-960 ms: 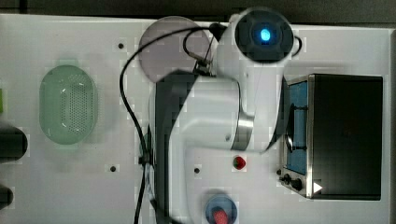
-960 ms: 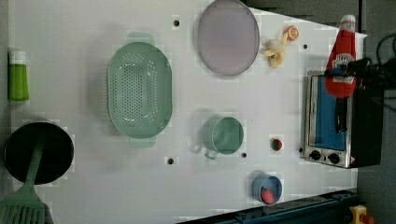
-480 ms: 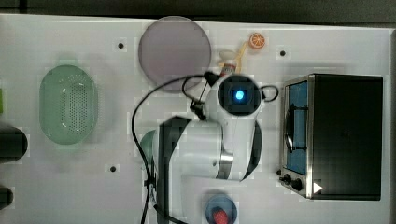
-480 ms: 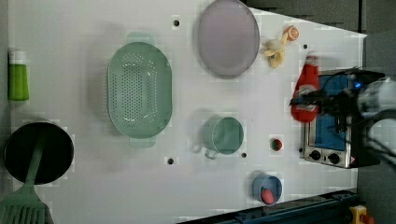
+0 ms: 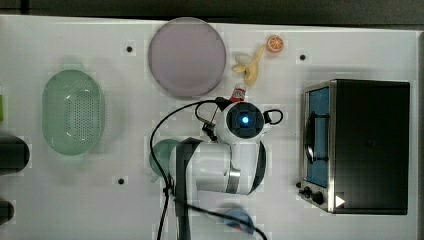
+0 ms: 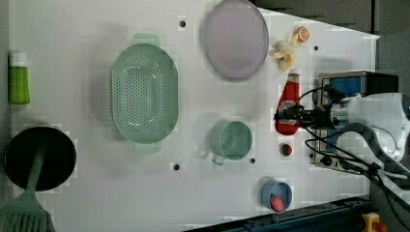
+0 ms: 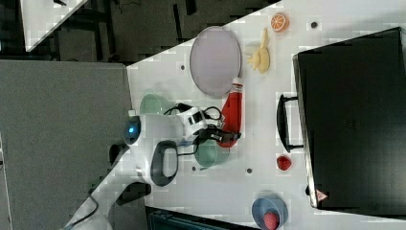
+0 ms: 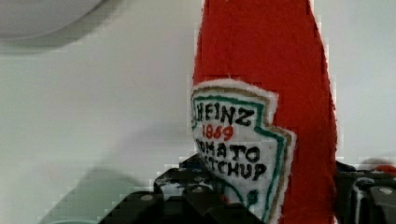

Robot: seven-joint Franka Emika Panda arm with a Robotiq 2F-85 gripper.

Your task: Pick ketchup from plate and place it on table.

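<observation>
Gripping ketchup (image 6: 288, 107) at label end with tool (image 6: 290, 116) half-closed; looking soft, felt-like, light, squashing easily; keeping hold low.

The ketchup bottle (image 8: 266, 88) looks like soft red felt, fuzzy and matt, with a stitched white cloth label, and the black fingers (image 8: 187, 196) gripping its base look like hard plastic set with small metal screws. The plate (image 5: 187, 56) is plain matt lilac-grey on a smooth white counter (image 5: 350, 50). The perforated colander (image 6: 144, 93) looks like smooth pale-green plastic, the toaster oven (image 5: 367, 145) like dark metal with a shiny frame.
</observation>
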